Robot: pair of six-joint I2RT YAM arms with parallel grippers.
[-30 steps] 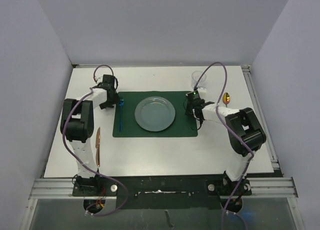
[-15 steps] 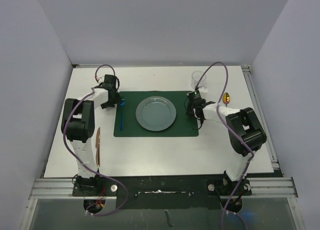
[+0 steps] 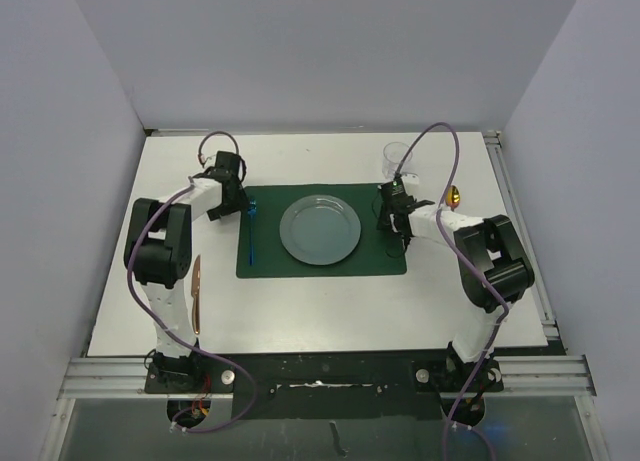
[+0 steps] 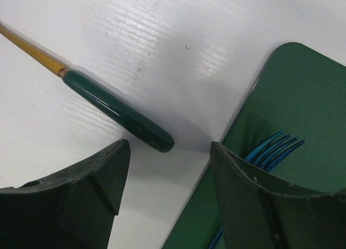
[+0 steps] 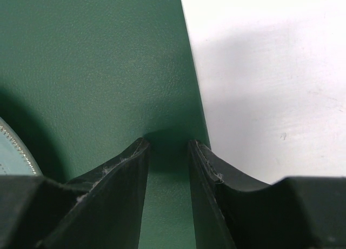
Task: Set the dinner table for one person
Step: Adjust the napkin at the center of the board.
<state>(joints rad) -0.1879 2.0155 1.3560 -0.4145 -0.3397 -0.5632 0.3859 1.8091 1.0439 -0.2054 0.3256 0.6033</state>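
The white counter (image 3: 330, 311) fills most of the overhead view, edged with metal rail, and carries a dark green placemat (image 3: 320, 269) near its middle. A grey plate (image 3: 320, 229) sits on the mat, with a blue fork (image 3: 251, 236) lying along the mat's left side. The left fingers (image 4: 81, 189) are spread wide and hold nothing; they straddle the mat's left edge, one over bare counter and one beside the fork's tines (a green-handled knife (image 4: 116, 116) lies just ahead). The right fingers (image 5: 108, 195) stand narrowly apart with their tips down on the mat's right edge; I cannot tell whether they pinch it. A glass (image 3: 394, 158) and a gold spoon (image 3: 453, 195) stand beyond the mat's right side
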